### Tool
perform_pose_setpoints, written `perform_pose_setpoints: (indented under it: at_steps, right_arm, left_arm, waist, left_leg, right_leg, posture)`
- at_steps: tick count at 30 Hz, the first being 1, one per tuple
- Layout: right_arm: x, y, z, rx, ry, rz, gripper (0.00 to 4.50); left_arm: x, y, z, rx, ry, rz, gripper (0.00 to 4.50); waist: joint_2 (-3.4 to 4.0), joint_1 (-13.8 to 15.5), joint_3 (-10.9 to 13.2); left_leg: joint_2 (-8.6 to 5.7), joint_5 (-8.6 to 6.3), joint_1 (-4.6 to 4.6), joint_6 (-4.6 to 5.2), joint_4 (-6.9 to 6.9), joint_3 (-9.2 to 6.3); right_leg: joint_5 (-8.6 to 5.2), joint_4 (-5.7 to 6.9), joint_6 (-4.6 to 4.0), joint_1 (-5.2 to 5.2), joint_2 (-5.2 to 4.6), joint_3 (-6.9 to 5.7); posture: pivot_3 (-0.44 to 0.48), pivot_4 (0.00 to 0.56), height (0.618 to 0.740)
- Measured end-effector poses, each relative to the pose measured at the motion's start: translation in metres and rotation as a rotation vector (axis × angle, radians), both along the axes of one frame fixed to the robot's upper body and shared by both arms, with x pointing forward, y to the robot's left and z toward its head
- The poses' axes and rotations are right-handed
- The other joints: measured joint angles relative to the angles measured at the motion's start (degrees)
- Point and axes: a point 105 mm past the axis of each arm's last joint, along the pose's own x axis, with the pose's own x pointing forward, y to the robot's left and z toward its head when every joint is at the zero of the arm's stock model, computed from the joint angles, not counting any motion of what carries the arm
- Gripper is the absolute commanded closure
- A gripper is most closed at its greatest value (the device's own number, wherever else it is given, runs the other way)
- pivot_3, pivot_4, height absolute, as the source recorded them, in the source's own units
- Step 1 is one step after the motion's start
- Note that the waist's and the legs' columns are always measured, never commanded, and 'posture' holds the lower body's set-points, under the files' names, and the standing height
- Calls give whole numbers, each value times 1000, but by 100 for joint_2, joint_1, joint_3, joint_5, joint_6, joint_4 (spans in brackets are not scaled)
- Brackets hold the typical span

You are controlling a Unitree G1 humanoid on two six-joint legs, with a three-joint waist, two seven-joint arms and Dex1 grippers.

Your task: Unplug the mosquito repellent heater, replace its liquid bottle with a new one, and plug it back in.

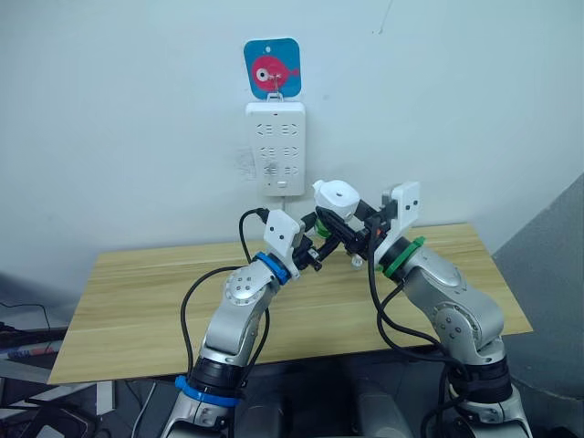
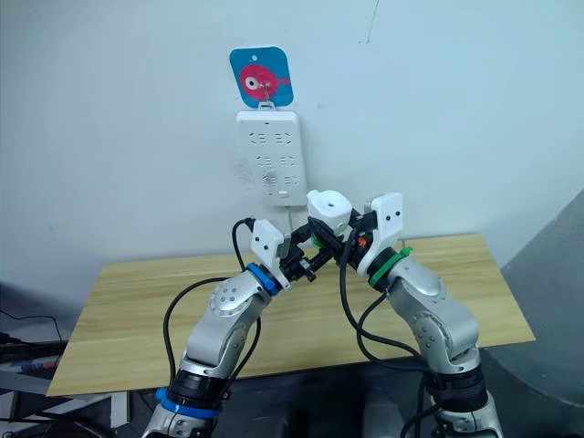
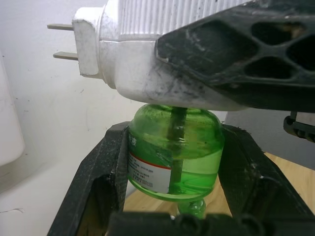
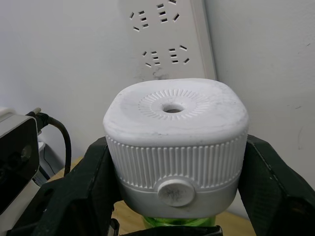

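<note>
Mosquito repellent heater (image 1: 335, 198) is held mid-frame above wooden table (image 1: 137, 301), clamped by right gripper (image 1: 351, 222) from the right side. Left gripper (image 1: 319, 245) is raised just below it, w/ a green bit seen there. White socket strip (image 1: 276, 148) is hung on wall, upper centre, under blue fish hook (image 1: 272, 67).

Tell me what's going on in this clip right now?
The robot holds the mosquito repellent heater in the air in front of the wall socket strip, unplugged, its prongs bare. The right gripper clamps the white heater body, while the left gripper grips the green liquid bottle beneath it. The bottle is still attached, so the swap appears to be just starting.
</note>
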Motion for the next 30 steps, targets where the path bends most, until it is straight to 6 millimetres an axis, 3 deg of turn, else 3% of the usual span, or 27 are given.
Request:
perform_pose_setpoints:
  at_steps: [3,10,12,17,20,22,24,26,30]
  right_arm:
    - [1,0,1,3,-5,-6,1523]
    - [7,-9,-1,-11,-17,-52,1523]
    - [9,-11,-2,-17,-26,-63,1523]
    - [16,-22,-6,-78,-62,-117,1523]
    - [19,-33,-9,-135,-77,-161,1523]
    - [19,-35,-10,-139,-76,-166,1523]
    - [19,-35,-10,-139,-77,-164,1523]
    - [19,-34,-10,-140,-79,-153,1523]
    - [19,-34,-8,-138,-86,-151,1523]
  left_arm:
    - [0,-2,1,-3,0,2,2213]
    - [-4,0,-2,17,2,-21,36]
    - [-5,9,-4,28,4,-4,0]
    - [8,60,-4,81,-7,171,0]
    - [20,100,12,122,-55,302,0]
    - [31,120,33,119,-104,363,0]
    - [40,124,55,102,-151,360,0]
    - [49,121,64,97,-159,329,0]
    - [63,114,55,98,-92,258,0]
  waist:
    - [1,0,-1]
    - [1,-6,-1]
    - [2,-8,-1]
    - [2,-6,-1]
    - [2,17,-1]
    - [2,37,-1]
    - [2,49,-1]
    - [2,46,-1]
    - [2,-4,0]
  left_leg:
    - [0,0,0,0,0,1]
    - [0,0,1,1,-1,1]
    - [3,0,3,1,-4,0]
    - [1,0,5,1,-2,1]
    - [0,0,3,0,-1,0]
    - [-1,0,3,1,0,-2]
    - [-4,0,5,1,0,-3]
    - [-4,0,6,1,-1,-2]
    - [-2,0,4,1,-4,-3]
  right_leg:
    - [0,0,0,0,0,1]
    - [0,0,0,0,0,1]
    - [0,2,0,-1,0,2]
    - [0,2,0,0,4,2]
    - [0,0,0,1,4,0]
    - [0,0,0,2,4,-1]
    - [0,-1,0,6,3,-2]
    - [0,-3,0,7,3,-2]
    - [0,-1,0,1,3,-3]
  posture:
    - [-137,131,740]
    - [-121,140,740]
    - [-117,141,740]
    - [-109,148,740]
    - [-103,151,740]
    - [-103,153,740]
    - [-110,153,740]
    - [-118,153,740]
    - [-138,154,740]
